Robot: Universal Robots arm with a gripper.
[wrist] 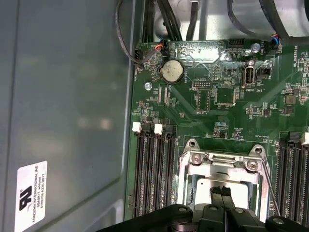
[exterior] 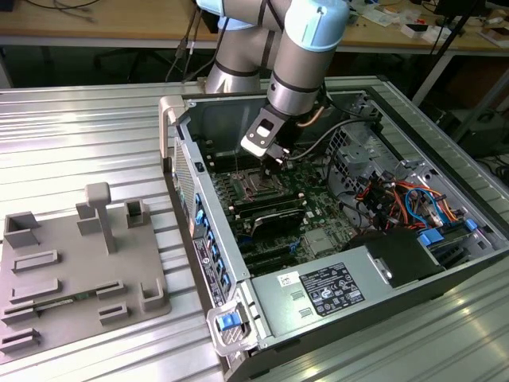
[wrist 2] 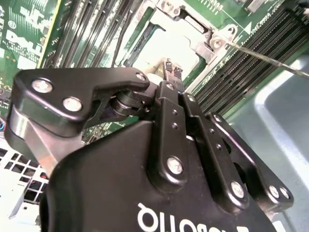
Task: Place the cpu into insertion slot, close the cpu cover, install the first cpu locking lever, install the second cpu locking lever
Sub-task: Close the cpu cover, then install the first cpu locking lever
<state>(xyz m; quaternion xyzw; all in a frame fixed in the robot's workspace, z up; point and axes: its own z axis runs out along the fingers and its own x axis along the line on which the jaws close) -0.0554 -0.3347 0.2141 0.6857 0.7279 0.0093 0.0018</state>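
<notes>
Gripper (wrist: 221,194) hangs right over the insertion slot (wrist: 183,183), fingertips (wrist: 216,193) together w/ nothing between them as far as I see. Cpu (wrist: 203,181) lies flat in the slot directly under the tips, cpu cover (wrist: 219,159) looks down around it. Thin locking lever (wrist: 268,191) runs lengthwise along the slot's edge, just beside the tips, not touching them

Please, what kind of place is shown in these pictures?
Probably a robotics lab or an electronics workshop. A robot arm reaches into an open computer case that lies on a ribbed metal table, and a wooden workbench with cables on it stands behind.
</notes>
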